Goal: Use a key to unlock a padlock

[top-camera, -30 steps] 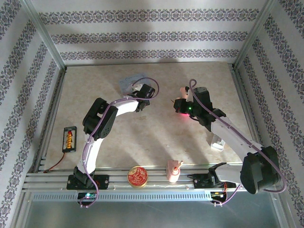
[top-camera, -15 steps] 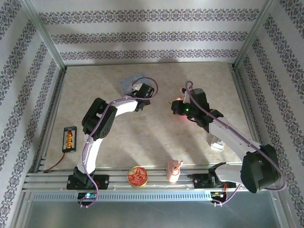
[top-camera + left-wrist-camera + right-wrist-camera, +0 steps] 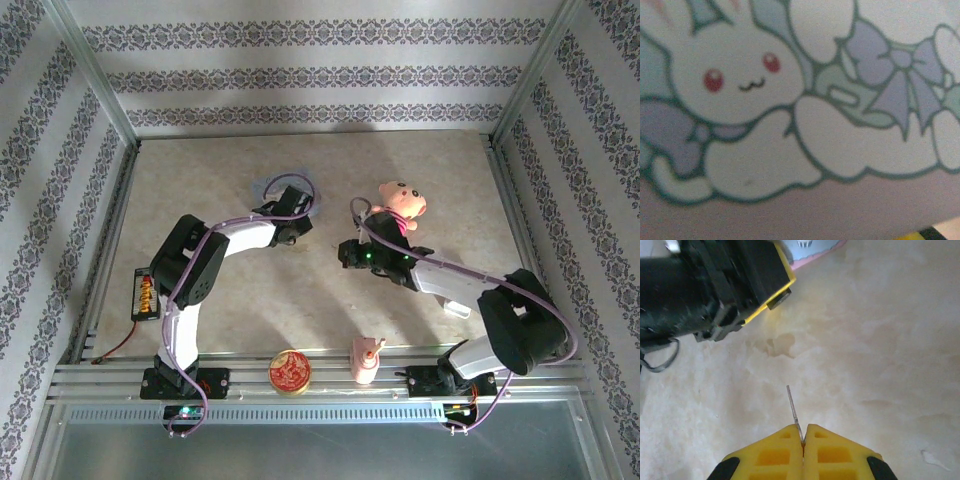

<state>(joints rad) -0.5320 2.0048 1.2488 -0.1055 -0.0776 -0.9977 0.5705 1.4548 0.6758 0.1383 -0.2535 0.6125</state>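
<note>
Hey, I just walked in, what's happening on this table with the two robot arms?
The right gripper is shut on a thin metal key, whose blade sticks out over bare table and points toward the left gripper. The left gripper is at the pale blue bunny-print tin toward the back of the table, with its wrist camera close against the print. Whether it grips the tin is unclear. A pink pig toy sits beside the right arm.
</note>
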